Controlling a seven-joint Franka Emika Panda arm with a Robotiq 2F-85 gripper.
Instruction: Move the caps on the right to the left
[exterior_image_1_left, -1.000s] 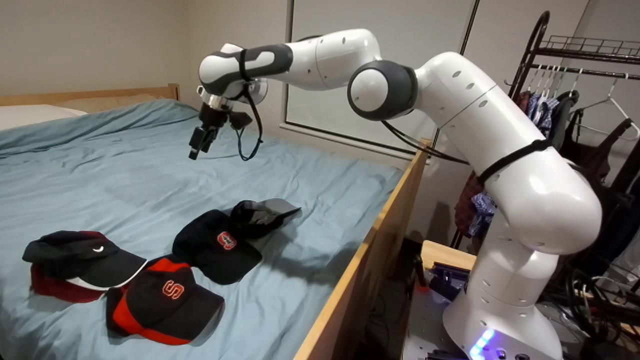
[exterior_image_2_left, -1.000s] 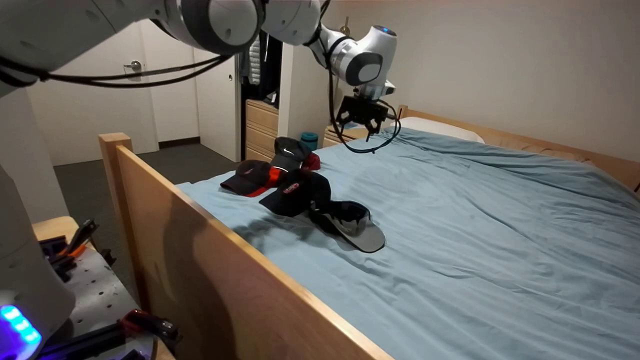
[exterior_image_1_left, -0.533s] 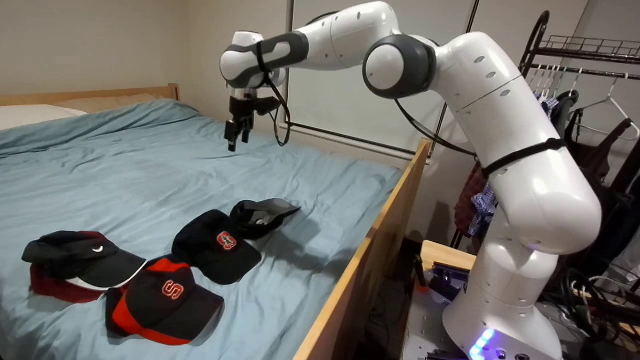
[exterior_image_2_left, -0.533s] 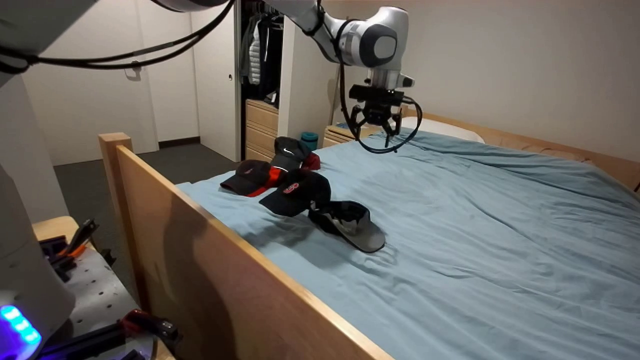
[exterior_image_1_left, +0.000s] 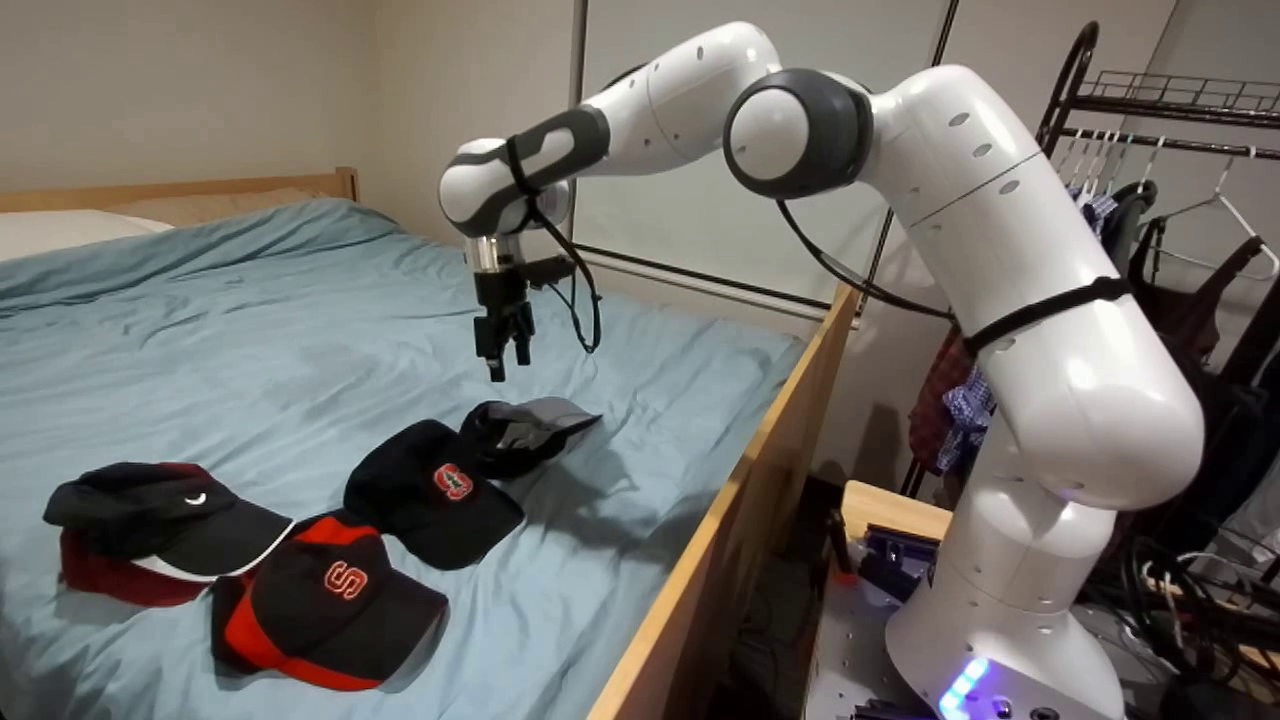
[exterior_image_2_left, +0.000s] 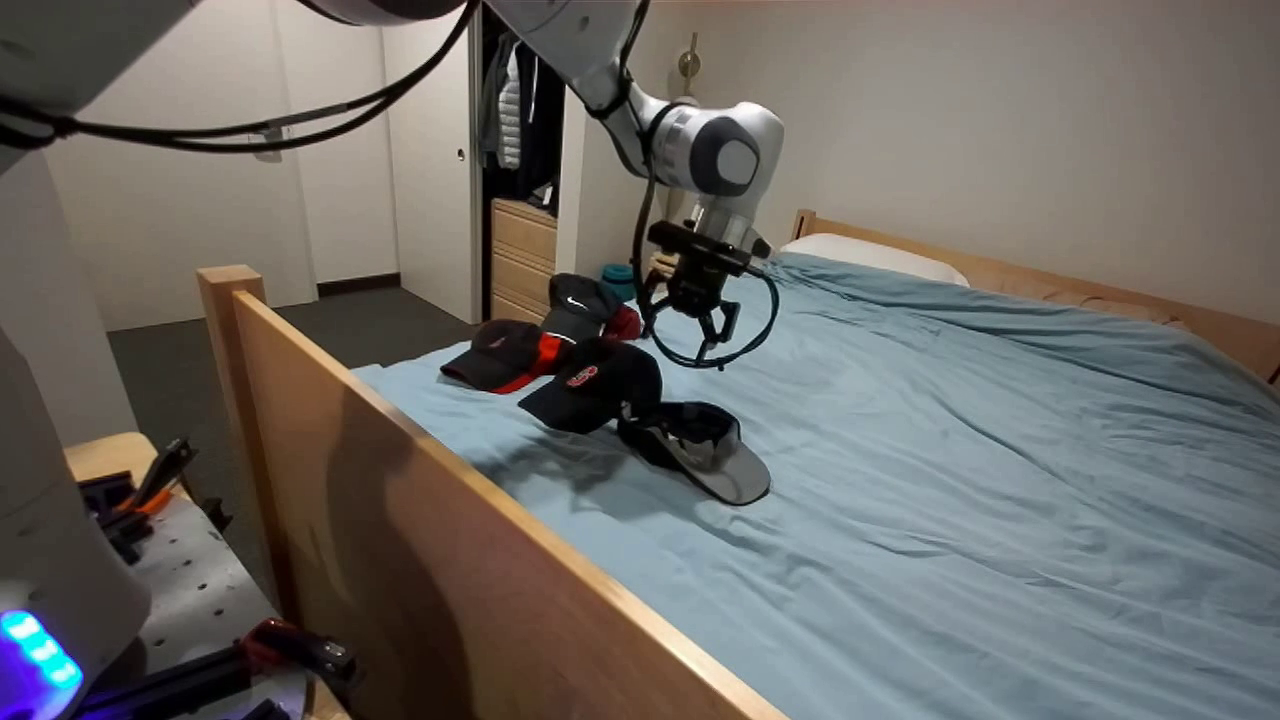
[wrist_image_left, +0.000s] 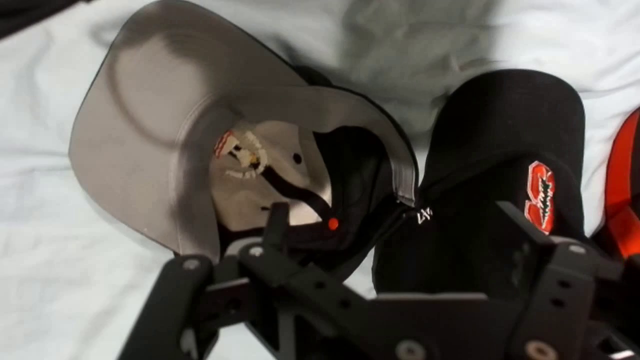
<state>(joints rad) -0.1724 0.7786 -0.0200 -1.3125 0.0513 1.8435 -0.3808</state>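
Note:
A black cap with a red-and-white front emblem rests upright on the bed; it also shows in an exterior view and in the wrist view. Touching it is a black cap with a grey underbrim, lying upside down with its inside facing up; it also shows in an exterior view and in the wrist view. My gripper hangs empty above the bed, over the area of these two caps. In the wrist view its fingers are wide apart, with nothing between them.
A black-and-red cap with an S emblem lies against the emblem cap. Beside it a black cap with a white logo sits on a dark red cap. The wooden footboard stands between bed and robot base.
In an exterior view my gripper has swung to the right and then come down toward the two black caps, turning from tilted to nearly vertical. The caps have not moved.

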